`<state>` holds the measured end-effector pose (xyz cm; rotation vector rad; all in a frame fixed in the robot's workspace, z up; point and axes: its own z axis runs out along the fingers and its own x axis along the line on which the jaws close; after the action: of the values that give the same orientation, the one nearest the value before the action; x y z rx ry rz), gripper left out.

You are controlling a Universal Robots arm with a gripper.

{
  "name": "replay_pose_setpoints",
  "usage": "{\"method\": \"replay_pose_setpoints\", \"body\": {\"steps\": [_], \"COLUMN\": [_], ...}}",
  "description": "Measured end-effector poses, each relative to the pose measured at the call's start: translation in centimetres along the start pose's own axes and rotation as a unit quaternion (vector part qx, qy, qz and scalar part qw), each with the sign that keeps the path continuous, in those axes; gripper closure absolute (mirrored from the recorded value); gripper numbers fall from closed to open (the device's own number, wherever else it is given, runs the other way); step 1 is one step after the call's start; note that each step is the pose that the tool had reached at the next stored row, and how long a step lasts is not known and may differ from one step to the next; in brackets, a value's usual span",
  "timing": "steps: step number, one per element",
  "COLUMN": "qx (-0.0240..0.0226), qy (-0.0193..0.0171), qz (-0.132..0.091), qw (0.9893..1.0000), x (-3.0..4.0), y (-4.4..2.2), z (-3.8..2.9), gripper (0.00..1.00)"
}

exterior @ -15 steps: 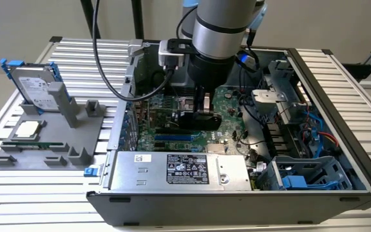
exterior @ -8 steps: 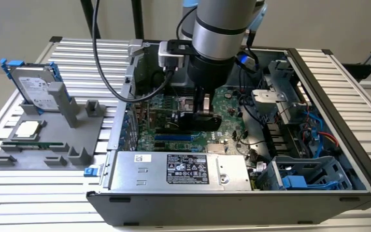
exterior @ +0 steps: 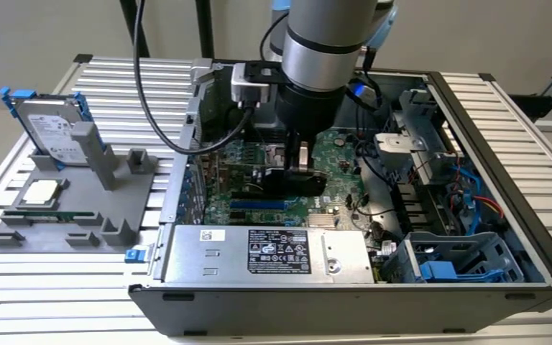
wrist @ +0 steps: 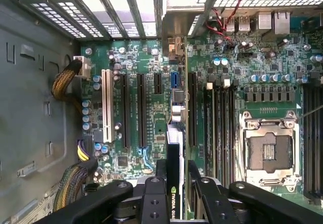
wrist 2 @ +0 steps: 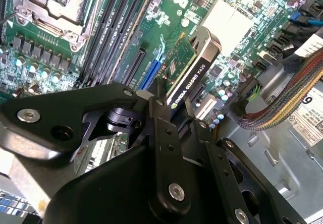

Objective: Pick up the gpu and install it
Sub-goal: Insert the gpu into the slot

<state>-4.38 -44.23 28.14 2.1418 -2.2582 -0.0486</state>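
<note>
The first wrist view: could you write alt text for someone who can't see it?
A robot hand grips a gpu on edge above a green motherboard, in line with its row of long black expansion slots. An empty processor socket sits to one side, bundled cables to the other, and slotted metal covers line the case wall beyond.

I see the gripper (wrist: 174, 183) clamping the gpu (wrist: 175, 153) edge-on over the motherboard (wrist: 131, 62); the empty processor socket (wrist: 267, 153) sits toward the frame's right.
</note>
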Motion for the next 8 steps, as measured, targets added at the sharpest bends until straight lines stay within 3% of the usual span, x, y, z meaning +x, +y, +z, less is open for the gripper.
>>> {"method": "replay_pose_setpoints", "body": {"steps": [8], "qx": [0.0000], "qy": [-0.0001], "qz": [0.000], "qw": [1.0000], "x": [0.11], "y": [0.67], "z": [0.59], "gripper": [1.00]}}
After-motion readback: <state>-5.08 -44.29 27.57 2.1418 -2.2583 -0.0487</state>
